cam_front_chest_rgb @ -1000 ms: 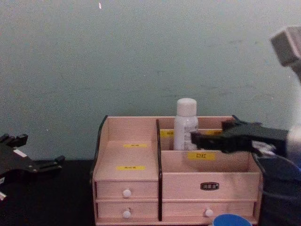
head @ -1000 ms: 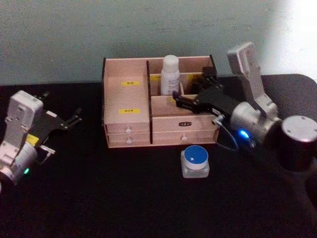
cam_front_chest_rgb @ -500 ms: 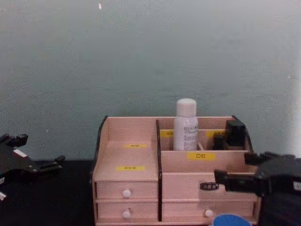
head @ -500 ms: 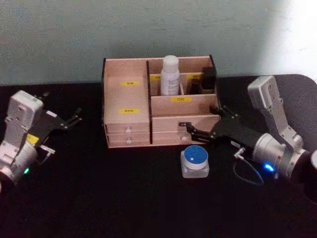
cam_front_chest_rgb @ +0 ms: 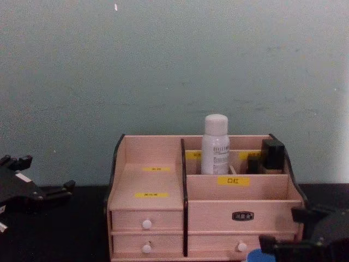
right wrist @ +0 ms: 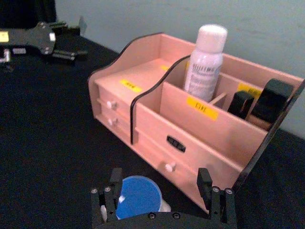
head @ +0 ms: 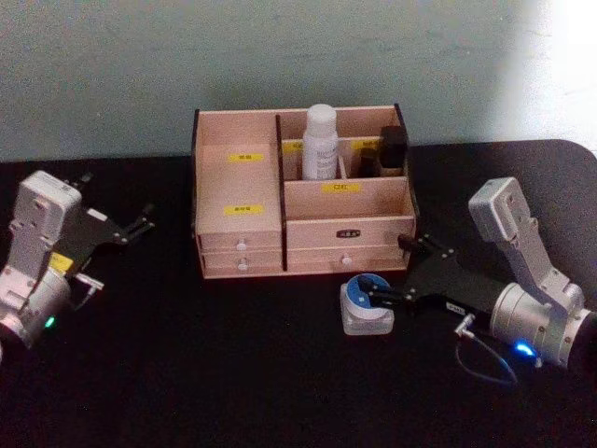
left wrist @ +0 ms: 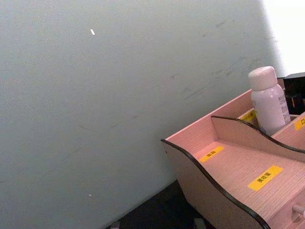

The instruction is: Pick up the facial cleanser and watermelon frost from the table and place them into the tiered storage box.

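Jar (right wrist: 138, 193) — blue-lidded, within spread right pincer (right wrist: 159, 177)

Tiered storage box (head: 238, 187) blocks behind the jar (head: 360, 314); table (head: 233, 373) in front lies open.

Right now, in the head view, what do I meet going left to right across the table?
Left gripper, parked open → tiered storage box → right gripper, open at the blue-lidded jar in front of the box.
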`<action>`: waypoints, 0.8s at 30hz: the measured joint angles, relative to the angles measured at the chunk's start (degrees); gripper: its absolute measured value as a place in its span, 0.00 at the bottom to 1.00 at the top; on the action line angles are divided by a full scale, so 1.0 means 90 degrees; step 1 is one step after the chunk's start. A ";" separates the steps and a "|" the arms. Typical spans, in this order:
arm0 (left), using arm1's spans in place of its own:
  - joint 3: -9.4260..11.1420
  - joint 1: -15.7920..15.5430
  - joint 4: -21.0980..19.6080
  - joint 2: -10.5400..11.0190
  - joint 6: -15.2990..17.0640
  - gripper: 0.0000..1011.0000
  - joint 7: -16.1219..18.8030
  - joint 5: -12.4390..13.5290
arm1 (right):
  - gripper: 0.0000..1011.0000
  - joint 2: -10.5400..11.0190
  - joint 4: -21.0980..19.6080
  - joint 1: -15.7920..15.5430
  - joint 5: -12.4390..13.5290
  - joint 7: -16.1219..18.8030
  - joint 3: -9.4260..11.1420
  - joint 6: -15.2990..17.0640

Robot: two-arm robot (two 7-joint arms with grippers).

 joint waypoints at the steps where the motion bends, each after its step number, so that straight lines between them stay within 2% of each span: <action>1: 0.0000 0.0000 0.0000 0.0000 0.0000 0.99 0.0000 0.0000 | 0.99 0.0016 -0.0008 -0.0011 0.0005 0.0008 -0.0010 0.0011; 14: 0.0000 0.0000 0.0000 0.0000 0.0000 0.99 0.0000 0.0000 | 0.99 0.0174 -0.0067 -0.0121 0.0229 0.0148 -0.0117 0.0085; 24: 0.0000 0.0000 0.0000 0.0000 0.0000 0.99 0.0000 0.0000 | 0.99 0.0171 0.0056 -0.0067 0.0271 0.0130 -0.0234 0.0094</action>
